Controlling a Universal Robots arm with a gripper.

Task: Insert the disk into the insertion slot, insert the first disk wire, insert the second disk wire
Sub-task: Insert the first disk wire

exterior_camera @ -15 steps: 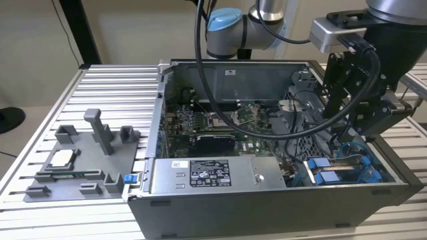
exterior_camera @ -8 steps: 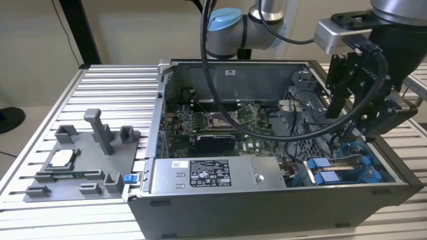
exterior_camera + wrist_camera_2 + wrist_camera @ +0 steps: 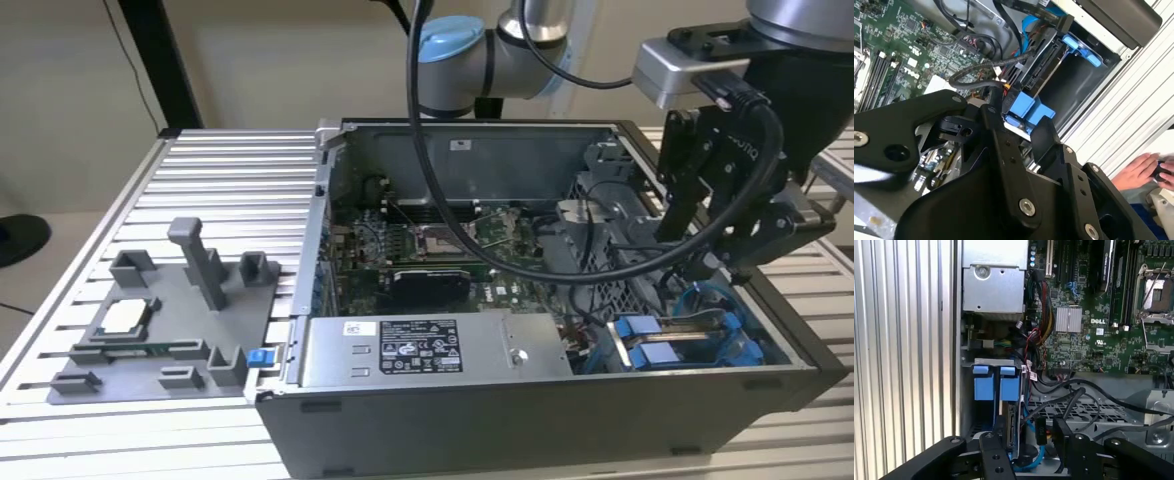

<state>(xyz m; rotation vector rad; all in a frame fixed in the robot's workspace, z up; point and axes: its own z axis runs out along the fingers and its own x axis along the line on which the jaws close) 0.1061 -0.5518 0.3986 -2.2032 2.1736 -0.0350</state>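
Note:
The disk (image 3: 663, 342) sits edge-up in the insertion slot (image 3: 742, 345) of the drive cage, at the corner of the open case on the exterior view's right. Its blue frame tabs (image 3: 995, 385) and its connector edge (image 3: 1013, 426) show in the first wrist view. My gripper (image 3: 701, 265) hangs just above the cage, open, one finger (image 3: 995, 456) on each side of the disk's connector end. A black wire plug (image 3: 1039, 432) lies in the gap between them, beside a blue cable (image 3: 1030, 463). A braided black wire (image 3: 979, 75) runs to the disk's blue tab (image 3: 1026, 112).
The case holds a green motherboard (image 3: 447, 250) and a grey labelled power-supply box (image 3: 400, 350). A grey plastic fixture (image 3: 160, 320) stands on the slatted table (image 3: 214, 170) on the exterior view's left. A person's hand (image 3: 1141, 170) rests beyond the case.

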